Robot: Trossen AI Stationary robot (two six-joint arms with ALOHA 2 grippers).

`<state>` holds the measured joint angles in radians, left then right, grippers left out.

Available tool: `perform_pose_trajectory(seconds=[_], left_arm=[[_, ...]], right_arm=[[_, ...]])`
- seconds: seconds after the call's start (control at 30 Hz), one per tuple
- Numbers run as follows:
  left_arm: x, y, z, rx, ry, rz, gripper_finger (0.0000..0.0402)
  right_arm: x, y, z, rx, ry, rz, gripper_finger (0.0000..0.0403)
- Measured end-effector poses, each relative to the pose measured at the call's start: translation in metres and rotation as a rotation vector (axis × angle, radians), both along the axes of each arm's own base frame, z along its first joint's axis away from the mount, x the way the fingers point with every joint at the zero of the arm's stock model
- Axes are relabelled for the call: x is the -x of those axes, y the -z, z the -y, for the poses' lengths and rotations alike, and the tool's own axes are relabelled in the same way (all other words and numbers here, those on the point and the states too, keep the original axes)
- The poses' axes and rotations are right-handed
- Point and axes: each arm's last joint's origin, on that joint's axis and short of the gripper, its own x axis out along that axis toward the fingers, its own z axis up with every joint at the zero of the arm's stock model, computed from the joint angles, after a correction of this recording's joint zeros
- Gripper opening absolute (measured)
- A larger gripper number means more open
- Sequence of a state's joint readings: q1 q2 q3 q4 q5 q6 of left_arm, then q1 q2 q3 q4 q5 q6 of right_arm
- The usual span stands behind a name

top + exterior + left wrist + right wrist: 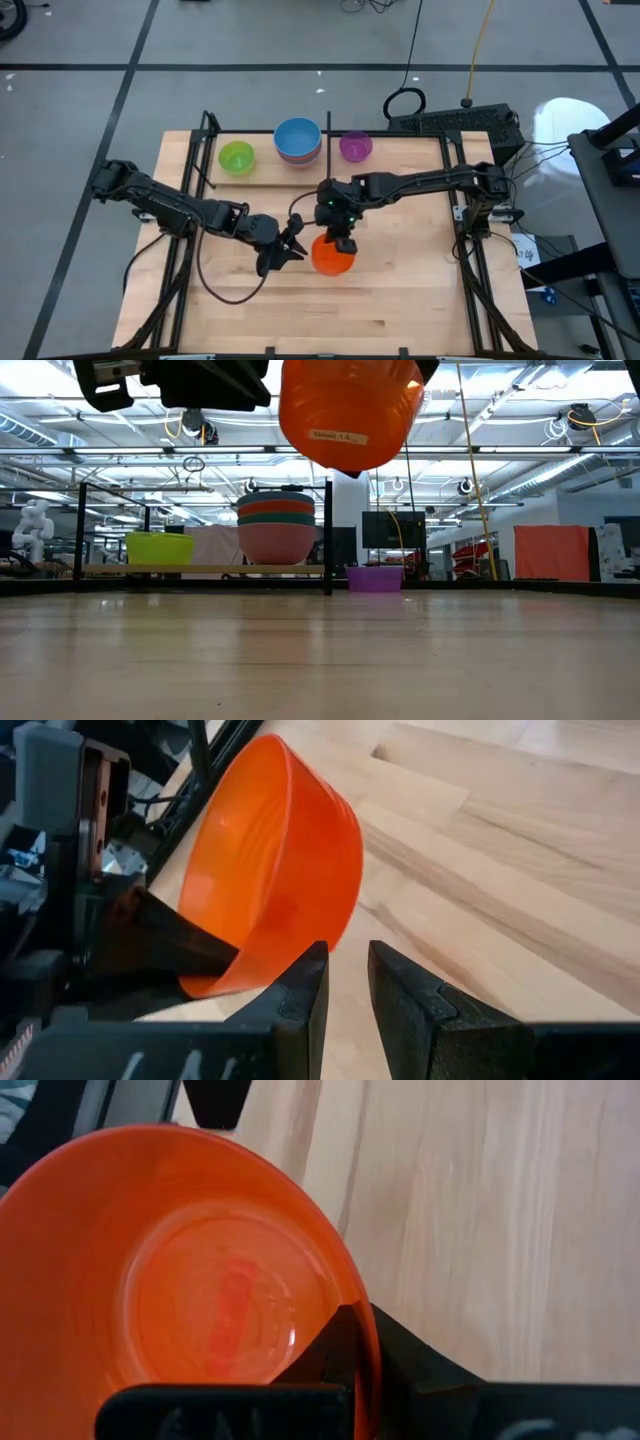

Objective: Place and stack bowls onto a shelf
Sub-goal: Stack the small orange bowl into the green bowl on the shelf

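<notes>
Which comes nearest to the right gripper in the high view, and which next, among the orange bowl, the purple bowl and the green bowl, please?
1. The orange bowl: held in the right gripper at mid-table.
2. The purple bowl: at the table's far edge, right of the stack of bowls.
3. The green bowl: on the shelf, left of the stack.

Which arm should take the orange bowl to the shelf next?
Left. The right gripper already pinches the orange bowl by its rim, lifted off the table. The left gripper sits beside it, nearly closed and empty. The shelf holds the stack.
</notes>
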<state>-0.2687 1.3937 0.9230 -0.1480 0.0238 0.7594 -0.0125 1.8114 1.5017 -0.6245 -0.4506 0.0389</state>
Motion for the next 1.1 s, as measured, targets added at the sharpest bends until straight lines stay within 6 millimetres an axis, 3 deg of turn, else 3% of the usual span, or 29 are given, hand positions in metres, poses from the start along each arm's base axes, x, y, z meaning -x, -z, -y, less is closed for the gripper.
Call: perform_pose_trajectory(seconds=[1.1], left_arm=[[-0.003, -0.004, 0.0, -0.007, 0.067, 0.053, 0.0081]], right_arm=[[-0.014, 0.024, -0.006, -0.016, -0.084, 0.017, 0.0]])
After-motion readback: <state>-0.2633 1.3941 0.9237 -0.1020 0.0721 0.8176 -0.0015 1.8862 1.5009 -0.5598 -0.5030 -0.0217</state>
